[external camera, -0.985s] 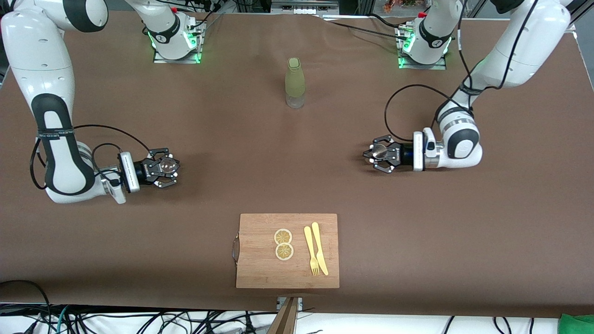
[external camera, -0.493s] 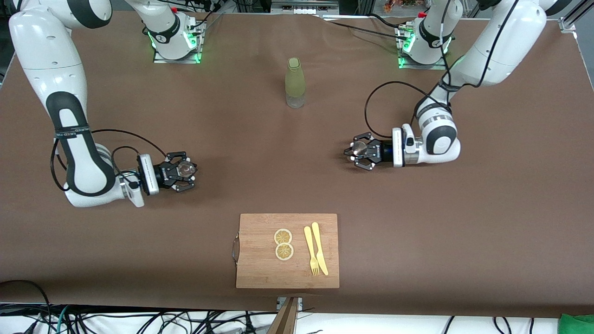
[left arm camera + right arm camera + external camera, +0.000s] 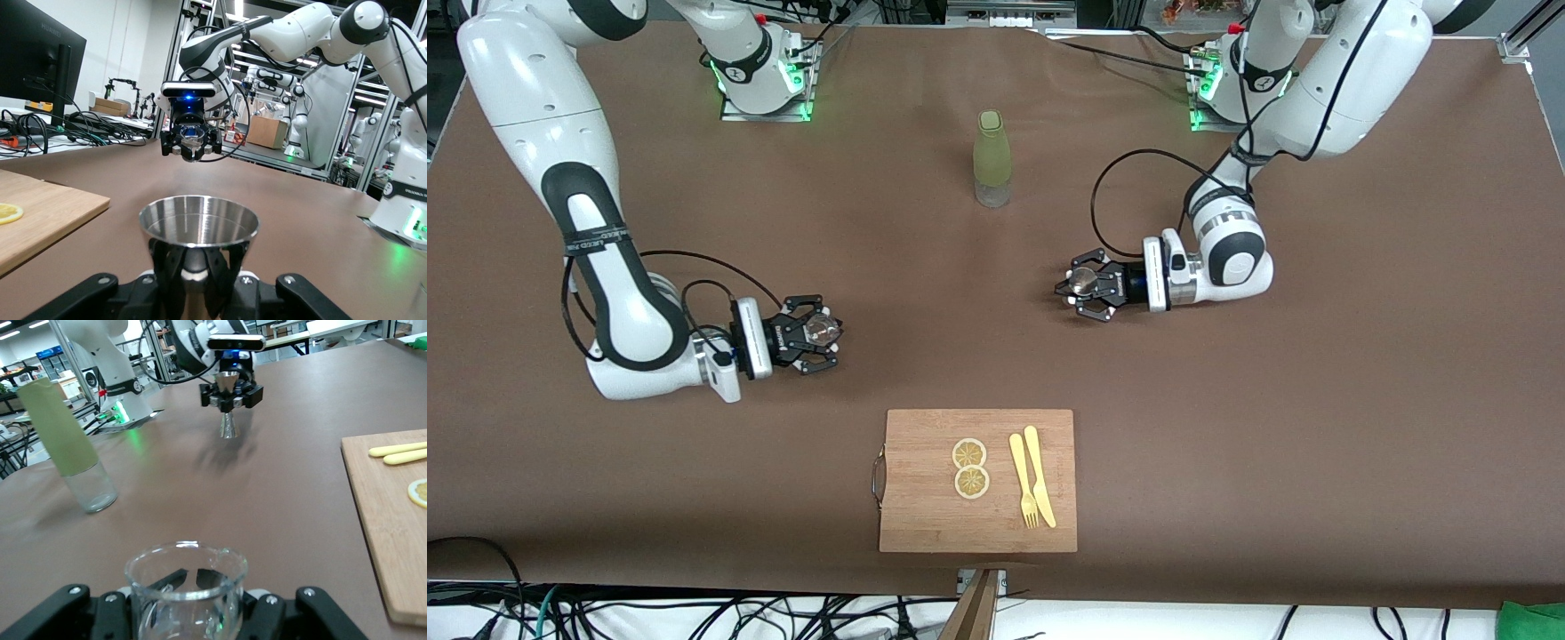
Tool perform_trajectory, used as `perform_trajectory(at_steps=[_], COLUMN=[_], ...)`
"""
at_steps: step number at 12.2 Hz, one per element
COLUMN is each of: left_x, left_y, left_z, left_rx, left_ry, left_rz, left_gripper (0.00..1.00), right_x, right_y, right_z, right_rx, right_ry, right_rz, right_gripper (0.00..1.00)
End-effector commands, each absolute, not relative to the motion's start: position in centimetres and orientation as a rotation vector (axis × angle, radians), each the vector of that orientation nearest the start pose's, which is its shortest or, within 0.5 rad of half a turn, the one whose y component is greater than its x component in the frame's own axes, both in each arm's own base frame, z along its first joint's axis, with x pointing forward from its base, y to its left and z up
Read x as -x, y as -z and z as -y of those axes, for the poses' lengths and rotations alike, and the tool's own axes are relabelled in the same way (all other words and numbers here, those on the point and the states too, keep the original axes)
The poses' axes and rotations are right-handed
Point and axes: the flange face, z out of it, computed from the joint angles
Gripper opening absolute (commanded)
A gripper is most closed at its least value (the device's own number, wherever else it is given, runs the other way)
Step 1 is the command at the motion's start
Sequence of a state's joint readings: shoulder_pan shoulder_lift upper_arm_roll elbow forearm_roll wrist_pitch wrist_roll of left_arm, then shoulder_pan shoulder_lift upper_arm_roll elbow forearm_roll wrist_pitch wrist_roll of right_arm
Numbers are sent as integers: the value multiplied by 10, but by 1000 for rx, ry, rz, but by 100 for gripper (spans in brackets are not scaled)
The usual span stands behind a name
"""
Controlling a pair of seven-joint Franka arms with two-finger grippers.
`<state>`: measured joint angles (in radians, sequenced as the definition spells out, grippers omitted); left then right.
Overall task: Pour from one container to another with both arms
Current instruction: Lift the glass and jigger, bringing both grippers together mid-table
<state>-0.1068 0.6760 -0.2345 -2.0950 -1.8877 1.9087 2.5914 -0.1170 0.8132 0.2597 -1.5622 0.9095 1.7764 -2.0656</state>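
Note:
My left gripper (image 3: 1083, 284) is shut on a steel jigger cup (image 3: 1086, 281) held upright over the table, toward the left arm's end. The left wrist view shows the jigger (image 3: 199, 223) with its stem between the fingers of the left gripper (image 3: 199, 280). My right gripper (image 3: 818, 334) is shut on a small clear glass beaker (image 3: 822, 331) over the table, toward the right arm's end. In the right wrist view, the beaker (image 3: 187, 587) looks empty inside the right gripper (image 3: 187, 603). The two grippers face each other, well apart.
A bottle (image 3: 992, 160) with a pale green sleeve stands on the table midway between the arms' bases. A wooden cutting board (image 3: 925, 507) lies nearest the front camera and carries two lemon slices (image 3: 970, 467), a yellow fork (image 3: 1021, 480) and a knife (image 3: 1040, 480).
Both arms have moved toward the middle of the table with their vessels, which narrows the gap between the grippers. The bottle and the board have not moved.

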Motion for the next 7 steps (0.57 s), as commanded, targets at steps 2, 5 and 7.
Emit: perform_trajectory(at_steps=[2,5,7], left_x=[-479,-474,-471], left_y=[-120,-121,-121], left_z=[290,308,318], left_rx=[-1470,-1494,-1507], left_ry=[-1143,-1177,-1188], left_rz=[1012,996,976], left_gripper=[0,0,0], right_x=[-643,-641,-640], right_y=[-205,-211,-220], right_z=[-180,-211,-234], right_rx=[1405,1428,1436], right_ry=[579,584,610], right_rz=[1532,1538,1559], right_gripper=[3,3,3])
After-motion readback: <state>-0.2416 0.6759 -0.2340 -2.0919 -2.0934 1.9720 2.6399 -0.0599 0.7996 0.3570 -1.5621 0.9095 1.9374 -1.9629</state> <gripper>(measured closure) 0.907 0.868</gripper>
